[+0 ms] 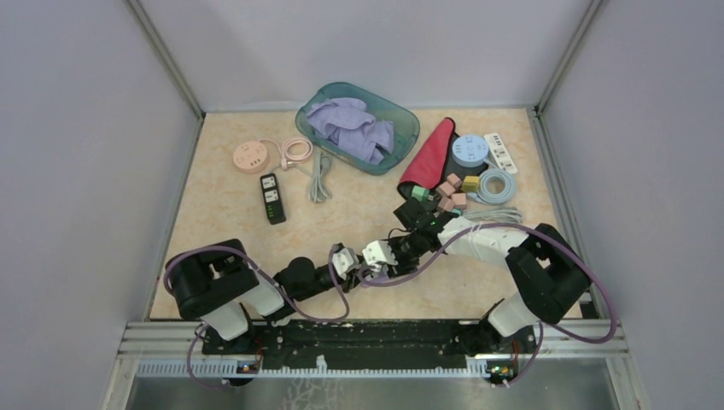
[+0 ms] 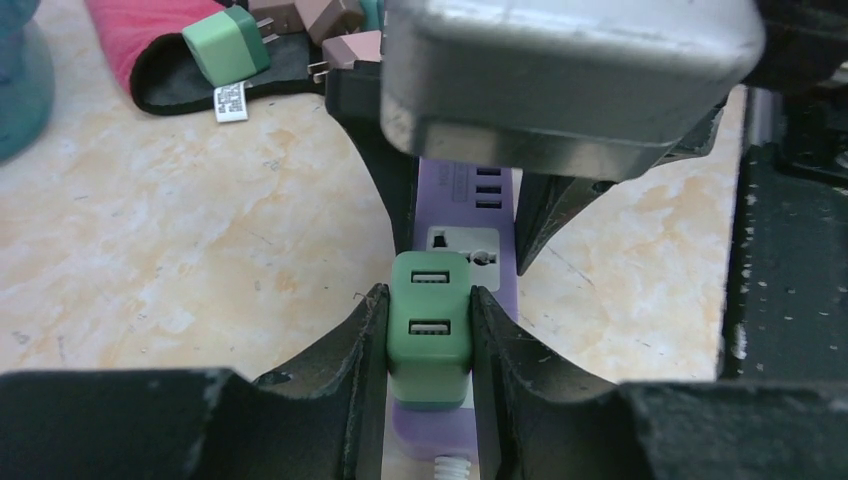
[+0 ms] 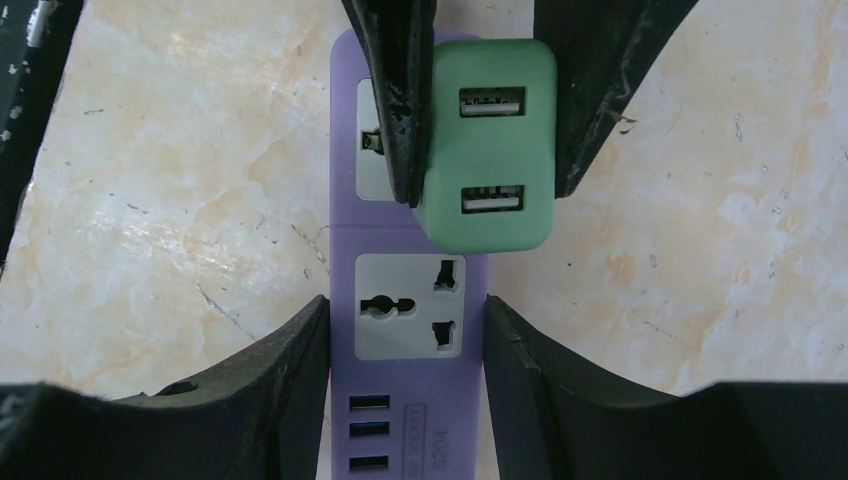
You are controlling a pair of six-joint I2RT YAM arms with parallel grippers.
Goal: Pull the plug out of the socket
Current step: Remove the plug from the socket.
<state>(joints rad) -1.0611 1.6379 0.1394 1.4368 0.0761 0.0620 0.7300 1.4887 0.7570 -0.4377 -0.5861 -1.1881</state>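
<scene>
plug [image 2: 430, 325]: green, probably light, rigid, smooth-sided; seated in purple strip [image 3: 408, 300]. left jaws clamp its flanks; right jaws pinch strip sides. likely stiff fit.

plug [image 2: 430, 330], between my left jaws: mint green, with pale slots on its face.
socket strip [image 3: 408, 320], between my right jaws: lilac purple body, light grey outlet panels, dark ports in a row.
my jaws: black, flecked with pale scuffs.
desk [image 2: 180, 230], either side of my jaws: peach-beige, marbled with white veins.
pouch [image 2: 130, 35], beyond my left jaws: red, with a black edge.
spare plug [image 2: 228, 45], on the pouch: green, lighter on one face.
</scene>
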